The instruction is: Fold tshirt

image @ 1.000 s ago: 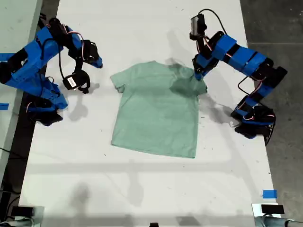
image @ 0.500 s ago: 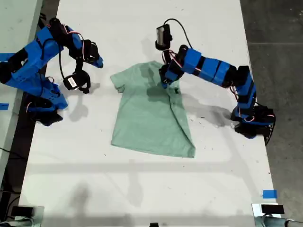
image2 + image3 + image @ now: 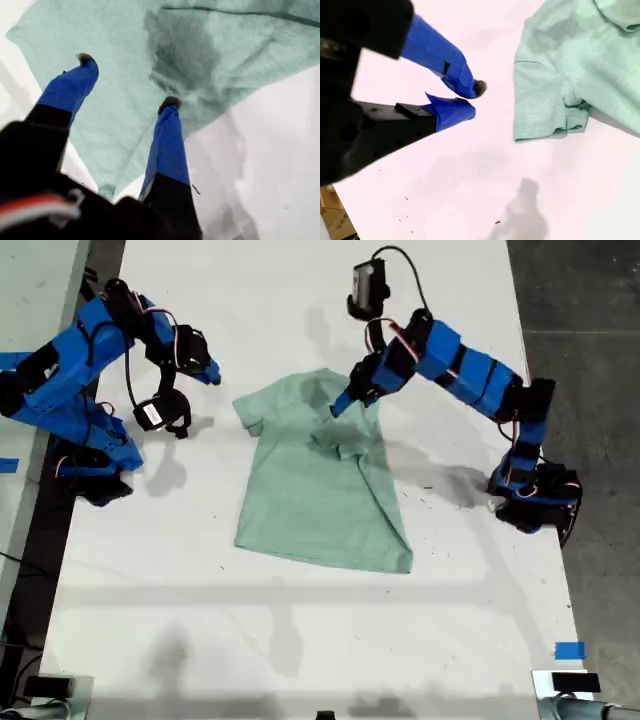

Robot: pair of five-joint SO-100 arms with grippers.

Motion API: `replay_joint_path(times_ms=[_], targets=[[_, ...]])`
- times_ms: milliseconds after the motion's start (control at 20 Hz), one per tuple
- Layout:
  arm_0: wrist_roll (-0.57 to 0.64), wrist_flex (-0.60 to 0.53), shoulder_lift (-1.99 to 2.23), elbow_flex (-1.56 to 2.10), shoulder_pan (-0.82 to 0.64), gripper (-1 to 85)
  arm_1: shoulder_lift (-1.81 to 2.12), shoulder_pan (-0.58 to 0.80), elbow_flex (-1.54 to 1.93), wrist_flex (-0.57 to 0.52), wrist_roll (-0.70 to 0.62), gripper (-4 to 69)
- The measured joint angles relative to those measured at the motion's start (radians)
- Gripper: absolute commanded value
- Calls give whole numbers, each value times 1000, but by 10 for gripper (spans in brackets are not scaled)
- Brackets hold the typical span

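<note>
Pale mint-green and soft, the plain short-sleeved cloth tshirt (image 3: pixel 325 485) lies on the white table (image 3: pixel 300 640) between the two blue arms, its side toward the exterior view's right folded in over the middle, a small bunch of cloth near the chest. My first gripper (image 3: pixel 352 397) hovers over the collar area, jaws spread wide and holding nothing (image 3: pixel 127 82). My second gripper (image 3: pixel 172 410) sits off the sleeve at the exterior view's left, jaws nearly together, empty (image 3: pixel 472 100).
</note>
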Motion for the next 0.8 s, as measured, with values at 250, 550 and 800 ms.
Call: replay_joint_path(times_ms=[250, 550, 800], targets=[[0, 74, -9, -46, 0, 173, 380, 26, 284, 32, -20, 231], [8, 103, -95, -123, 0, 317, 595, 14, 575, 26, 12, 222], [64, -86, -270, -11, -52, 320, 712, -20, 666, 17, 43, 223]])
